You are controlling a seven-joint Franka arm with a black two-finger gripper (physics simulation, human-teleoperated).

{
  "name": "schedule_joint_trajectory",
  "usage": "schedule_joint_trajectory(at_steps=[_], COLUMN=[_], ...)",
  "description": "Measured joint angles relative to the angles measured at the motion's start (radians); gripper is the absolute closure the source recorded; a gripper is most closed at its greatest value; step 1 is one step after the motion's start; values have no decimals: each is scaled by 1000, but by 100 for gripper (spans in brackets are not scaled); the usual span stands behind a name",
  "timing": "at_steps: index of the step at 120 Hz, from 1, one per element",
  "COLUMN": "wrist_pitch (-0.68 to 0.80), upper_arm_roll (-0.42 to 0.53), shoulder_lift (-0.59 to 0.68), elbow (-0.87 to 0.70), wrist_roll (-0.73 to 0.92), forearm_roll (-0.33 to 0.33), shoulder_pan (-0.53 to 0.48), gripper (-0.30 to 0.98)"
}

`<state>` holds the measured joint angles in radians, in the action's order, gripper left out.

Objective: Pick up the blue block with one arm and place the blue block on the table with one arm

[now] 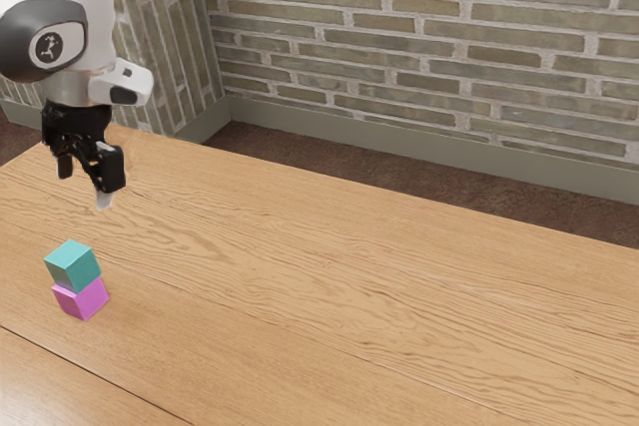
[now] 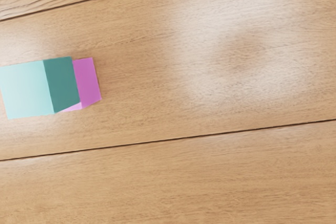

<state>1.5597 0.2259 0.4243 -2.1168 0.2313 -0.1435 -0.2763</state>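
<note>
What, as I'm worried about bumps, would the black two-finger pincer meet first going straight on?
Probably the brown wooden table, beside the teal cube on the pink cube, though depth is unclear.

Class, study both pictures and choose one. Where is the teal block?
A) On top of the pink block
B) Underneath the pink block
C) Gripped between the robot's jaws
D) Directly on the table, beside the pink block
A: the teal block rests on the pink block, which sits on the table.

open air between tool (image 1: 84, 189) and blue block (image 1: 73, 268), pink block (image 1: 84, 301) underneath
</note>
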Motion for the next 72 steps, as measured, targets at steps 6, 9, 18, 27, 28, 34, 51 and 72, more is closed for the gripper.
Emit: schedule_joint_trajectory(at_steps=[6,9,18,27,28,34,51,72], wrist_pitch=[95,133,195,249,256,294,392,474], upper_arm_roll=[-131,-195,-341,-392,-396,-420,-452,-480], shoulder_lift=[4,-21,-120,-213,-224,-279,-394,-437], elbow=[-76,-79,-28,-6,-4,2,-4,-19], wrist_roll=[7,10,22,41,44,62,107,154], forearm_roll=[-9,-15,-26,-22,-18,-3,19,32], shoulder_pan=[84,119,163,139,136,120,111,133], gripper=[0,0,0,0,0,0,0,0])
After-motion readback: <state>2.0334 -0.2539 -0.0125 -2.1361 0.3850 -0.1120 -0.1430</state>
